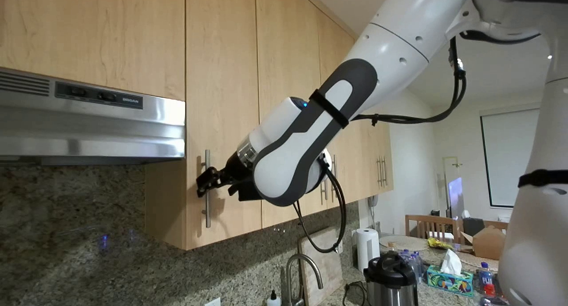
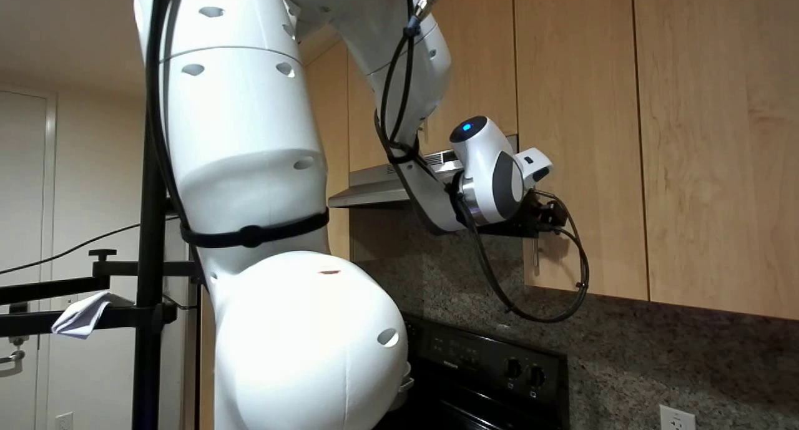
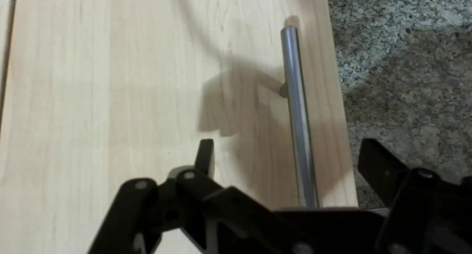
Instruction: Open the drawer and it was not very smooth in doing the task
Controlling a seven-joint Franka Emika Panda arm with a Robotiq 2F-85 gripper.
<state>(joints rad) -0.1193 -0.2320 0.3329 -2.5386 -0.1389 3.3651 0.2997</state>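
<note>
- Nearest, the white robot arm point(image 1: 390, 53) was seen in both exterior views; in an exterior view it was slanted downward, and a black cable point(image 1: 343, 208) was looped beneath its wrist.
- At its end the gripper point(image 3: 288, 150) was held with its two dark fingers point(image 3: 204, 154) spread wide apart.
- Between those fingers, in the wrist view, the silver bar handle point(image 3: 299, 117) was framed with a gap on either side; how deeply it was straddled could not be told.
- Just behind, a tall, narrow cabinet door point(image 1: 222, 97) of light wood was seen, with the handle mounted upright near one edge, toward the bottom. It was bordered by a stainless range hood point(image 1: 111, 135) on one side and by a wood door point(image 1: 286, 53) on the other, and its face was set flush with that door, in the closed position.
- Below and beyond, a speckled stone backsplash point(image 1: 66, 199) was seen. A curved faucet point(image 1: 289, 275) was placed before it, and on the counter point(image 1: 437, 298) a steel pot point(image 1: 392, 281), a paper towel roll point(image 1: 367, 248) and a patterned tissue box point(image 1: 449, 280) were set.
- Farthest off, wooden chairs point(image 1: 432, 226) and a window shade point(image 1: 512, 155) were seen.
</note>
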